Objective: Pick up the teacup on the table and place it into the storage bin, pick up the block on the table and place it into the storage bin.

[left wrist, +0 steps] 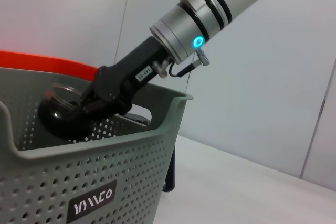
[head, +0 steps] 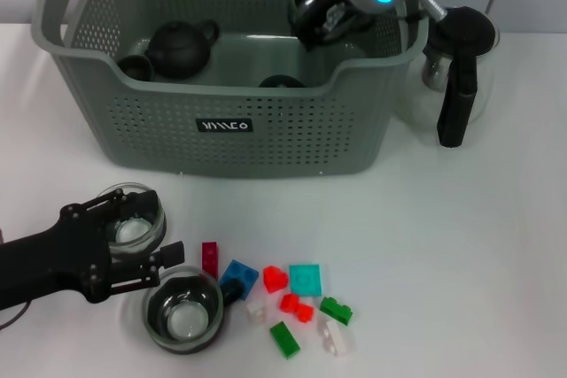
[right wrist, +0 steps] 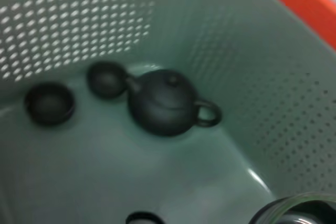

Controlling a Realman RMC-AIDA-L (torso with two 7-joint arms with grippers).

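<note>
1 teacup (head: 312,2), clenched in our right gripper (head: 321,17), hangs over the storage bin (head: 266,143); we judge release comes next; our left gripper (head: 133,258), spread wide, waits near 2 cups.

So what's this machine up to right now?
It is tidying tea things into a grey bin. The right gripper holds a dark teacup over the bin, above a teapot and small cups already inside. The left gripper hovers above the table by two glass cups, near scattered blocks not yet packed.
</note>
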